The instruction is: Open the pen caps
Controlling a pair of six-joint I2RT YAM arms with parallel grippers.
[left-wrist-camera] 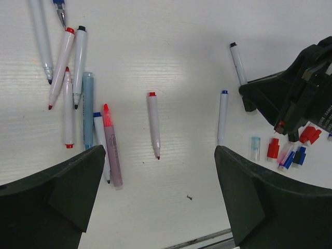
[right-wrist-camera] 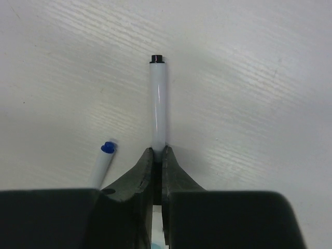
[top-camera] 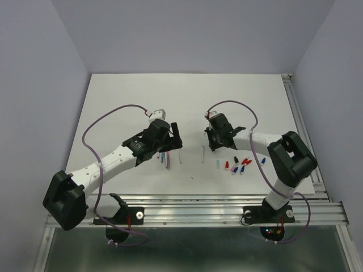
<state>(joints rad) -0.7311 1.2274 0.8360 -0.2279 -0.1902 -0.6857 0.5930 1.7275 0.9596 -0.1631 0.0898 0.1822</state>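
Several loose pen caps lie on the table right of my right gripper: red point(left-wrist-camera: 273, 148), blue point(left-wrist-camera: 288, 158), dark point(left-wrist-camera: 299, 155), pale blue point(left-wrist-camera: 254, 148) and another red point(left-wrist-camera: 310, 135). They also show as a cluster in the top view point(top-camera: 235, 165). My right gripper point(right-wrist-camera: 158, 151) point(top-camera: 211, 144) is down at the table, shut on a white pen barrel with a black end point(right-wrist-camera: 157, 104) point(left-wrist-camera: 238, 62). My left gripper point(left-wrist-camera: 160, 153) point(top-camera: 173, 136) is open and empty, hovering above an uncapped red-tipped pen point(left-wrist-camera: 153, 124).
A blue-ended pen point(left-wrist-camera: 222, 116) point(right-wrist-camera: 104, 161) lies just left of the held pen. Several uncapped pens and a pink highlighter point(left-wrist-camera: 111, 145) lie bunched at the left point(top-camera: 165, 158). The metal rail point(top-camera: 227, 201) runs along the near edge of the table.
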